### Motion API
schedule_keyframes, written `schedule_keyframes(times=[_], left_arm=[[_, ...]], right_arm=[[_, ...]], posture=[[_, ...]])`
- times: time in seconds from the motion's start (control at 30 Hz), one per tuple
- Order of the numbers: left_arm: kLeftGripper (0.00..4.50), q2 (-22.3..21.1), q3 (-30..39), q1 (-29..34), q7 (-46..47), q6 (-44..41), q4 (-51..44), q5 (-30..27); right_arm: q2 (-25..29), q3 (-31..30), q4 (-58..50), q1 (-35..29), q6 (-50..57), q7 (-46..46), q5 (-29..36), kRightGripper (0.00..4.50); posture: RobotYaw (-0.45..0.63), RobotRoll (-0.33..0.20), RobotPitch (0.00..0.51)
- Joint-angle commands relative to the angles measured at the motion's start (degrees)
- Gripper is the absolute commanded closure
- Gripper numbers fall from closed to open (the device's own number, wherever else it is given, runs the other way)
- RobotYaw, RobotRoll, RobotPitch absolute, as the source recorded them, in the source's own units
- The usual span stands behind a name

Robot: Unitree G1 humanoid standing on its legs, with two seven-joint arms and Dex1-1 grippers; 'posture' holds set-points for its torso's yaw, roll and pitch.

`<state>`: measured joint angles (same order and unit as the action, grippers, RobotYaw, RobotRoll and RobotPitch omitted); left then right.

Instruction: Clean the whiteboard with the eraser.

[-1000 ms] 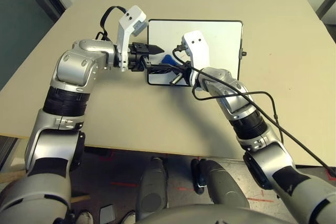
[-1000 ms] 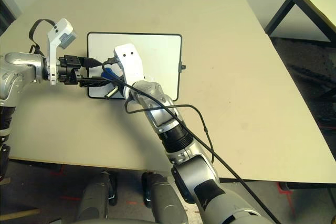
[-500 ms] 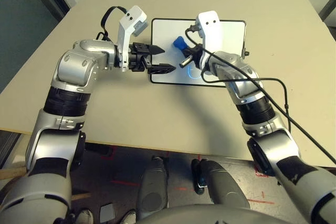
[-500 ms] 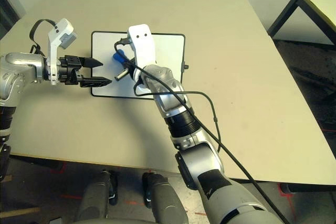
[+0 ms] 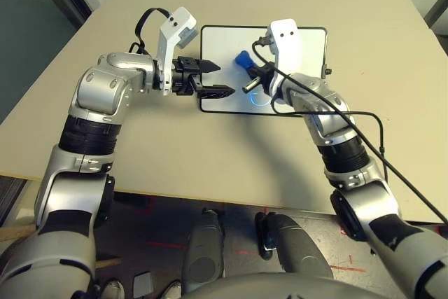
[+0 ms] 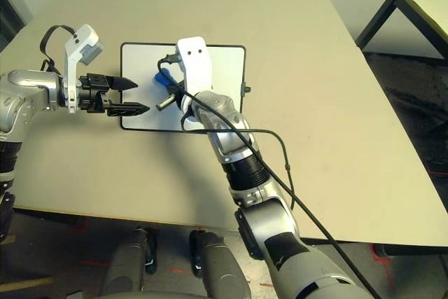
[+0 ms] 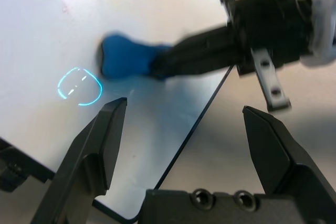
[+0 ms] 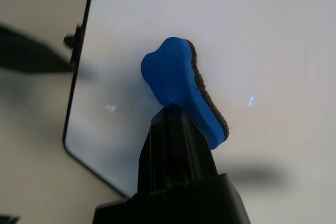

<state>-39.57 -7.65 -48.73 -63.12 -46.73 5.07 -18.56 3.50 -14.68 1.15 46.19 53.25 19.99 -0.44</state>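
Two arms reached over the beige table (image 5: 350, 5) toward the whiteboard (image 5: 308, 40), which lay flat on the tabletop, well back from the near edge, with its long sides running left to right.

We had the eraser (image 8: 181, 90) clamped in our right gripper (image 5: 253, 75), the two black fingers pressed shut around its lower part so that the blue block stuck out beyond the tips. In the right wrist view we saw its blue body and the dark felt strip (image 8: 210, 103) along one edge. From the head camera the eraser (image 5: 243, 57) sat over the middle of the board's white surface; we could not tell whether it touched the board or hung just above it.

Our left gripper (image 5: 220, 78) sat at the board's left short side, its fingers spread wide apart and holding nothing. One fingertip (image 5: 212, 67) reached over the board's left edge, the other (image 5: 227, 90) lay nearer the front corner. In the left wrist view a faint cyan ring mark (image 7: 79, 86) showed on the white surface, just beside the eraser and between it and one open finger (image 7: 100, 145).

A black cable (image 5: 364, 113) looped off our right forearm across the table.
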Motion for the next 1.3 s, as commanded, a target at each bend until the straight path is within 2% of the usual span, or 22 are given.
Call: schedule_keyframes(times=[0.03,0.27,0.57,0.83,1.0,1.3], left_arm=[[0.00,-0.12,-0.94,-0.33,-0.51,-0.18,0.00,-0.16],[0.00,-0.04,-0.92,-0.35,-0.38,-0.42,-0.16,-0.20],[0.00,-0.05,-0.93,-0.18,-0.42,-0.41,-0.44,-0.27],[0.00,0.17,-1.34,-0.84,-0.80,0.28,0.62,0.11],[0.00,0.36,-1.53,-1.16,-1.06,0.53,1.08,0.29],[0.00,0.21,-1.35,-1.24,-1.13,0.09,0.66,0.23]], right_arm=[[-0.15,-1.40,1.31,-1.24,2.02,0.25,0.31,4.49],[-0.05,-0.56,3.68,0.17,0.65,0.06,0.05,4.49],[4.54,4.10,5.33,2.71,-1.18,-0.97,-0.35,4.49],[6.89,5.27,2.60,0.78,0.41,-1.14,-0.40,4.49],[5.66,3.85,0.24,-1.28,2.27,-1.12,0.22,4.49],[0.16,-2.04,-3.14,-4.60,4.35,-0.68,1.00,4.49]], posture=[[0.00,0.000,0.176],[0.00,0.000,0.177],[-0.01,0.000,0.173],[-0.02,0.000,0.170],[-0.02,0.000,0.170],[0.00,0.000,0.168]])
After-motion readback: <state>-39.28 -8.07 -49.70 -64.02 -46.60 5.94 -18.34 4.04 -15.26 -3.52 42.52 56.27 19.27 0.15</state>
